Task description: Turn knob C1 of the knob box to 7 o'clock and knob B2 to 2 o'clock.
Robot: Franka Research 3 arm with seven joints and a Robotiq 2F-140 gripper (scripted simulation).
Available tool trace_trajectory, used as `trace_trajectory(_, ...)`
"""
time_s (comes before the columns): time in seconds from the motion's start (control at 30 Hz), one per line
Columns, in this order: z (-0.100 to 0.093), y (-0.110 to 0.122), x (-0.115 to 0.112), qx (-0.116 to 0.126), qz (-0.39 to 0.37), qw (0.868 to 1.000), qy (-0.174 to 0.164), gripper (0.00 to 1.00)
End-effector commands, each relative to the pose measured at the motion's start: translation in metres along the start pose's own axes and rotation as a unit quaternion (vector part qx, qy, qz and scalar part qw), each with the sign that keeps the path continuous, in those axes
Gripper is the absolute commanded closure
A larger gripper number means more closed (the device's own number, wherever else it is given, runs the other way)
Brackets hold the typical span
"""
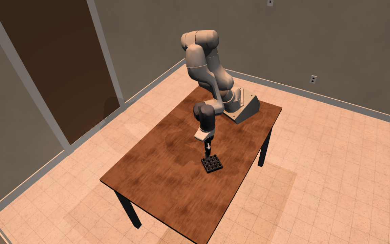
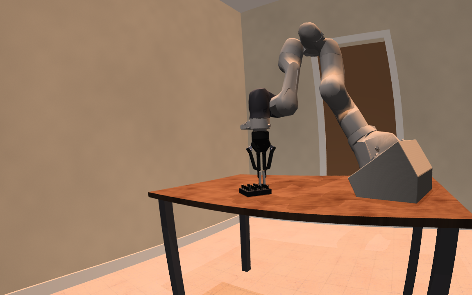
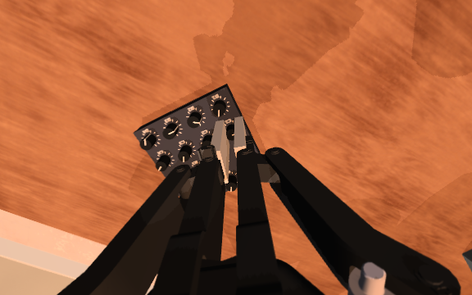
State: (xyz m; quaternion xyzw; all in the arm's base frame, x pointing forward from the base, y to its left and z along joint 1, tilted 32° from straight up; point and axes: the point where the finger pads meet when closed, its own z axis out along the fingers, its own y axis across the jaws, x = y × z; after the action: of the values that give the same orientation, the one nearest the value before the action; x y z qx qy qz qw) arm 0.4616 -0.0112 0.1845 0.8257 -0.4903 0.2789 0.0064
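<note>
The black knob box [image 1: 215, 170] [image 2: 259, 193] [image 3: 184, 132] stands on the table. In the wrist view its front side faces the upper left. My gripper [image 1: 207, 158] [image 2: 262, 184] [image 3: 232, 131] points down at the box, its two pale fingertips close together around knob C1 [image 3: 230, 131]. It appears shut on C1; the fingers cover the sides of that knob, and its line cannot be read clearly. Knob B2 is hidden behind a finger in the wrist view. In the top and exterior views the knobs are too small to read.
Knob D1 [image 3: 219, 107] stands just in front of C1. Knobs D2 [image 3: 195, 119], D3 [image 3: 171, 129] and D4 [image 3: 148, 140] continue that row. Knob C2 [image 3: 207, 140] is close beside the left finger. B1 is hidden. The arm's base [image 1: 244, 106] [image 2: 388, 179] stands at the far end of the table.
</note>
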Motion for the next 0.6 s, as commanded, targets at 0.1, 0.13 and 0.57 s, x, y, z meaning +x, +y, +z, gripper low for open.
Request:
trace_trajectory(0.1,0.0001,-0.0009,-0.0003,0.0,-0.086,0.996,-0.006,0.95)
trace_trajectory(0.13,0.0001,-0.0009,-0.0003,0.0,-0.092,0.996,-0.006,0.95)
trace_trajectory(0.57,0.0001,-0.0009,-0.0003,0.0,-0.133,0.991,-0.006,0.95)
